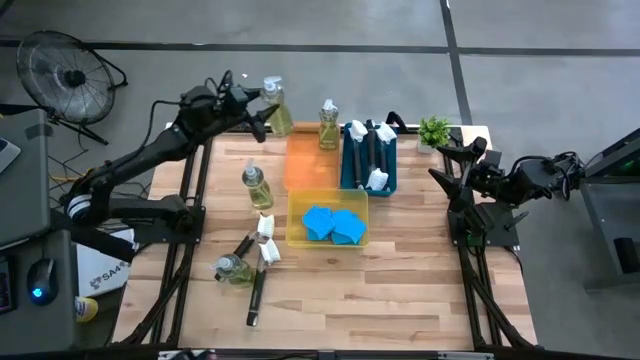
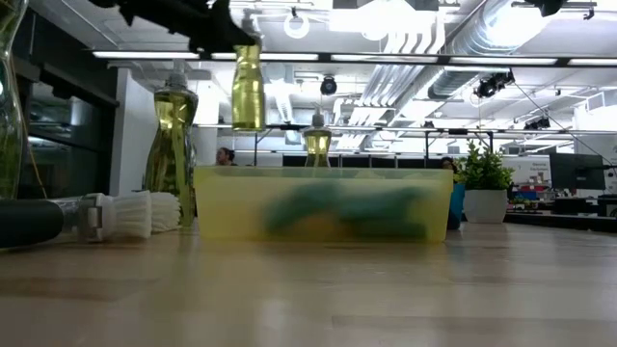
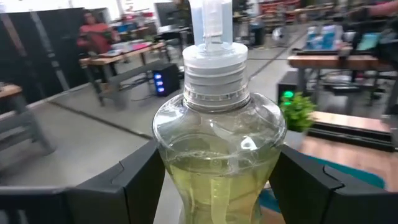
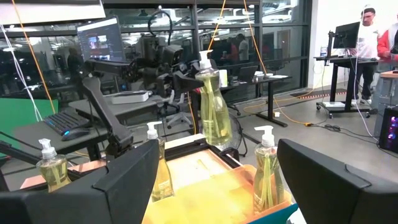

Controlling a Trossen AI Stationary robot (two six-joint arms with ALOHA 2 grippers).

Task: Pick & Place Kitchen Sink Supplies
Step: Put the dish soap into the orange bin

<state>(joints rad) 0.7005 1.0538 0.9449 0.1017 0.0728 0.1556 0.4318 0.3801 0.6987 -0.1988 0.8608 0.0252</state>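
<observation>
My left gripper (image 1: 265, 110) is shut on a clear bottle of yellowish soap (image 1: 278, 108) with a white top, held high over the table's far edge, just left of the orange tray (image 1: 310, 160). A second soap bottle (image 1: 328, 125) stands at the orange tray's far end, a third (image 1: 257, 187) stands on the table, and one more (image 1: 232, 268) stands at the near left. Black-handled brushes (image 1: 260, 262) lie on the table beside it. Blue sponges (image 1: 333, 224) sit in the yellow tray (image 1: 298, 238). My right gripper (image 1: 445, 163) waits open at the table's right edge. My left gripper pinches the bottle's upper body (image 3: 186, 186), just below the shoulder, between its two fingers (image 3: 134, 180). The fingers come in level from the table's left side, one on each side of the bottle. The bottle hangs nearly upright, white top up, its base (image 2: 248, 123) lifted clear of the table.
A teal tray (image 1: 349, 165) holding several brushes stands right of the orange tray. A small green potted plant (image 1: 434, 130) sits at the far right corner. A fan (image 1: 65, 75) stands off the table's far left. Bare wood lies along the near edge.
</observation>
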